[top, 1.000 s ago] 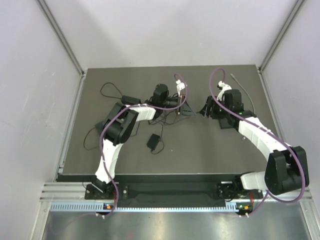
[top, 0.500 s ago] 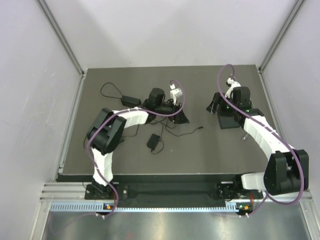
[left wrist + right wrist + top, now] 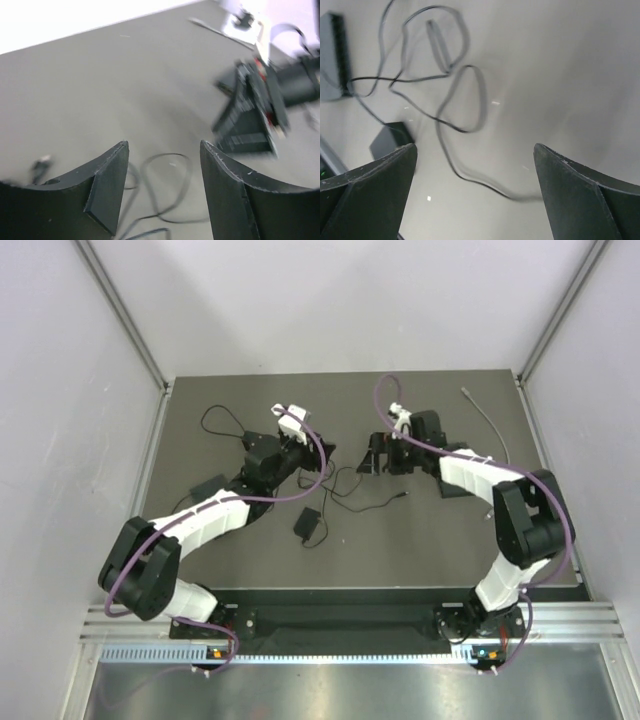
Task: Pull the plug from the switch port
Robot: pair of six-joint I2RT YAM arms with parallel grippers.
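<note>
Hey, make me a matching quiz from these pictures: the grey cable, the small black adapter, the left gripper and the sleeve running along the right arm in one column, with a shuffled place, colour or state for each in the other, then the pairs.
Things
1. grey cable
2. small black adapter
3. left gripper
4. cable sleeve on the right arm

Place, colour or state
A. purple
B. open, nothing between its fingers
C. near the far right corner of the mat
D. on the mat's near half, about midway across

Pairs: 1-C, 2-D, 3-B, 4-A
</note>
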